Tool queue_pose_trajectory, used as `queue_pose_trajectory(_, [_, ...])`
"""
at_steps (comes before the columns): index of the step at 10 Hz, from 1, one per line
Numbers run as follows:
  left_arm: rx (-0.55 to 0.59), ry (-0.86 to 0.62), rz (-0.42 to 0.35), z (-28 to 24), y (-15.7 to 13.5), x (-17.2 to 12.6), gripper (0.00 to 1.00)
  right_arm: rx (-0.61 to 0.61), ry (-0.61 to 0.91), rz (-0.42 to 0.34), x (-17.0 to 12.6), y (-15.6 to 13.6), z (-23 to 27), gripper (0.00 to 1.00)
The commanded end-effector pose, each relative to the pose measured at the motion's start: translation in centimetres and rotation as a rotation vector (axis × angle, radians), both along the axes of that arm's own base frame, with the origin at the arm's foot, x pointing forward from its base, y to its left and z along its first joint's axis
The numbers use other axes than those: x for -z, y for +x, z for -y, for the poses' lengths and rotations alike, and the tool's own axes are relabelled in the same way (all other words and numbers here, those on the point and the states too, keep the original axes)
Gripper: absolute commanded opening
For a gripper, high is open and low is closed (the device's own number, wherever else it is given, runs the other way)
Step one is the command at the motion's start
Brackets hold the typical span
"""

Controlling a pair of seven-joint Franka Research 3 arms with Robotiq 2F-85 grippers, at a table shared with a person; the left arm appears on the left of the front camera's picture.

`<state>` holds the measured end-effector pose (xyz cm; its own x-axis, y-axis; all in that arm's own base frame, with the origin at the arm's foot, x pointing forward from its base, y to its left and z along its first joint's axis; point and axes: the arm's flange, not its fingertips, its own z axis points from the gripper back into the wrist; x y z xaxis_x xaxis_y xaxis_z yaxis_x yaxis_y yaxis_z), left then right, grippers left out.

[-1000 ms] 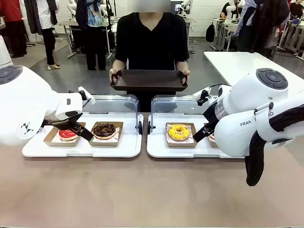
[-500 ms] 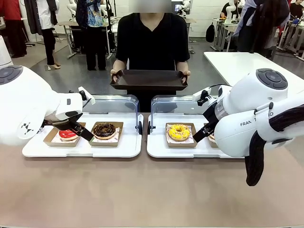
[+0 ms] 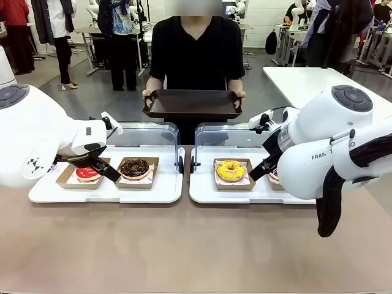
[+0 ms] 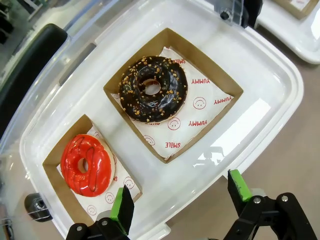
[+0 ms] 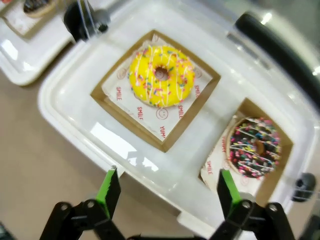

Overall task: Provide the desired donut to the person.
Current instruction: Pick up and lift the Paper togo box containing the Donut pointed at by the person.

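Right gripper point(image 5: 168, 171) has risen a tiny bit, while left gripper point(image 4: 178, 181) has not. Both have fingers wide, holding nothing. Red donut point(image 4: 86, 163) sits just ahead of the left one. Sprinkled donut point(image 5: 254, 147) is nearest the right one, and yellow donut point(image 5: 161, 76) is farther ahead. Which one the person point(image 3: 196, 52) wants, I cannot tell.

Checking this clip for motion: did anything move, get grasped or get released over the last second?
The right arm shifted very slightly upward. The right gripper is open above its tray, holding nothing. Nothing was taken or let go. The left gripper, the donuts and the person holding the dark tray stayed as they were.
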<state>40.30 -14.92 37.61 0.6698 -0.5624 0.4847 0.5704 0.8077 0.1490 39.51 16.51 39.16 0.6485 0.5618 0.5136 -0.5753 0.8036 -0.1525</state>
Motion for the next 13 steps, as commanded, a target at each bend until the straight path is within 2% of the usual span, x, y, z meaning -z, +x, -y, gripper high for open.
queue_pose_trajectory(1, [0.04, 0.038, -0.049, -0.4, -1.3, -4.0, 1.0, 0.007, 0.025, -0.022, -6.4, -1.5, 0.9, 1.0])
queue_pose_trajectory(4, [0.029, 0.089, -0.047, -2.0, -1.2, -12.5, 1.0, -0.019, -0.026, -0.047, -13.9, -3.1, 1.0, 1.0])
queue_pose_trajectory(6, [0.008, 0.08, -0.001, -2.7, -2.7, -17.4, 1.0, -0.02, -0.069, -0.023, -17.2, -4.6, 1.1, 1.0])
queue_pose_trajectory(8, [-0.004, 0.076, 0.048, -3.2, -3.2, -21.5, 1.0, 0.003, -0.094, -0.009, -18.7, -4.9, 0.8, 1.0])
queue_pose_trajectory(9, [-0.024, 0.066, 0.06, -3.3, -4.0, -21.8, 1.0, -0.005, -0.097, -0.028, -18.3, -4.9, 0.9, 1.0])
queue_pose_trajectory(10, [-0.008, 0.057, 0.068, -3.2, -4.3, -21.3, 1.0, -0.018, -0.048, -0.014, -19.0, -5.2, 0.9, 1.0])
queue_pose_trajectory(11, [-0.005, 0.035, 0.05, -3.4, -3.6, -22.5, 1.0, -0.018, -0.048, -0.014, -19.0, -5.2, 0.9, 1.0])
queue_pose_trajectory(13, [-0.005, 0.035, 0.05, -3.4, -3.6, -22.5, 1.0, -0.018, -0.048, -0.014, -19.0, -5.2, 0.9, 1.0])
